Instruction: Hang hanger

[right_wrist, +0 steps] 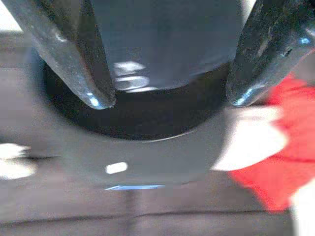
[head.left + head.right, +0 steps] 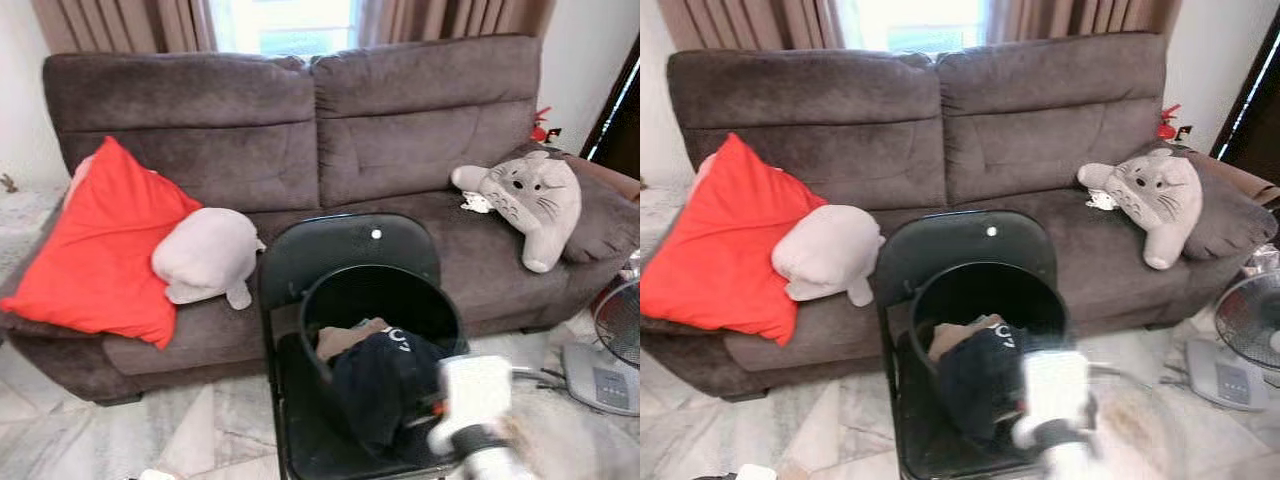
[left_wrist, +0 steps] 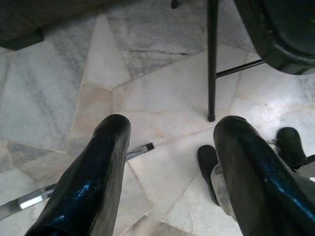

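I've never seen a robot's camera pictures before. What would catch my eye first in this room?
Probably the bright red cushion leaning at the left end of the brown fabric sofa, with a pale grey plush toy beside it. On the sofa's right end lies a grey cat-like plush. In front stands a black folding chair bearing a round black basket of dark clothes, and the robot's blurred right tool, fingers apart, is near the basket.

bucket (image 2: 322,300): black, upright on chair (image 2: 340,240) seat | clothes (image 2: 385,375): dark and tan, heaped inside
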Controlling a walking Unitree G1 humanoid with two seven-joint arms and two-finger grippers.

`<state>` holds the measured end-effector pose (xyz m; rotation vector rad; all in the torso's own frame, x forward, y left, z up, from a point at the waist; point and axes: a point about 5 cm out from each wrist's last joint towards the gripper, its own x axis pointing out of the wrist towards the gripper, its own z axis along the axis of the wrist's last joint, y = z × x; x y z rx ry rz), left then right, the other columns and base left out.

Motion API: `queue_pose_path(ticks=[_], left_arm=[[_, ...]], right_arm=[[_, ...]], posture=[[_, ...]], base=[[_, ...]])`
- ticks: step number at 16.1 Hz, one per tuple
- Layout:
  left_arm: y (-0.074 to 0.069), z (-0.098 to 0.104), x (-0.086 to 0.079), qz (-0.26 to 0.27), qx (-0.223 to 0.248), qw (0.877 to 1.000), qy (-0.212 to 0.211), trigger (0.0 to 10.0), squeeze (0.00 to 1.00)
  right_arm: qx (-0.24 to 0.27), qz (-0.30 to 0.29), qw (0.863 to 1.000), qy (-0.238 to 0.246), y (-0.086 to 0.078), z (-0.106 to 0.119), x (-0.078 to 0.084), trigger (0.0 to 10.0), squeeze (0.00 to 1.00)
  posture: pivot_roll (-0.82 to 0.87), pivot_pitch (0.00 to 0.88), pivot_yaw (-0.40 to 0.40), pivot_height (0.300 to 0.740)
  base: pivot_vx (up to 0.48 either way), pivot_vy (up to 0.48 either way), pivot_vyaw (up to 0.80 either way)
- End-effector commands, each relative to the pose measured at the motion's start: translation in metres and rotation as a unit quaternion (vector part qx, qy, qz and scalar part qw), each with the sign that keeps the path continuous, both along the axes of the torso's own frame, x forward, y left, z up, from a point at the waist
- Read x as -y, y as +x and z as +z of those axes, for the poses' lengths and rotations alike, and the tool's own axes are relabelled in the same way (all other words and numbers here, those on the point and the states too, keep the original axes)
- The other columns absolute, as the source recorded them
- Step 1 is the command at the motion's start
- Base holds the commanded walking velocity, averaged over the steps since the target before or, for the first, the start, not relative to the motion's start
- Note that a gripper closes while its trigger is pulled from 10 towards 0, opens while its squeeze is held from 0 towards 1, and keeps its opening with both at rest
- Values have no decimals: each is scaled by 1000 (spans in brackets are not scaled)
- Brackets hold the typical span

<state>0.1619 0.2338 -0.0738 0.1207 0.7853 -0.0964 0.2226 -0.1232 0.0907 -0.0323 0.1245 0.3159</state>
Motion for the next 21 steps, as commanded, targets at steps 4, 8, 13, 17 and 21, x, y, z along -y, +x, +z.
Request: queue_pose_path(ticks=[4,8,13,17,21], left_arm=[[-5,-3,0,1,-15,1000,1,10000,0],[-7,-4,1,-3,-21,1000,2,10000,0],[-6,-4,2,-2,-18,1000,0,10000,0],[-7,-5,3,-3,-20,1000,-2,10000,0],[-8,-5,3,-2,-21,1000,-3,10000,0]], right_arm=[[-63,53,995,61,-14,-12,-4,10000,0],[-141,37,989,35,-28,-37,5,10000,0],[-205,-10,979,-4,-27,-53,16,10000,0],[-219,-22,975,-10,-27,-58,22,10000,0],[-227,-29,973,-26,-27,-57,22,10000,0]], posture=[[-49,14,50,740],[-57,16,53,740],[-57,16,48,740],[-53,18,45,740],[-49,19,44,740]], base=[[0,0,0],[0,0,0],[0,0,0],[0,0,0],[0,0,0]])
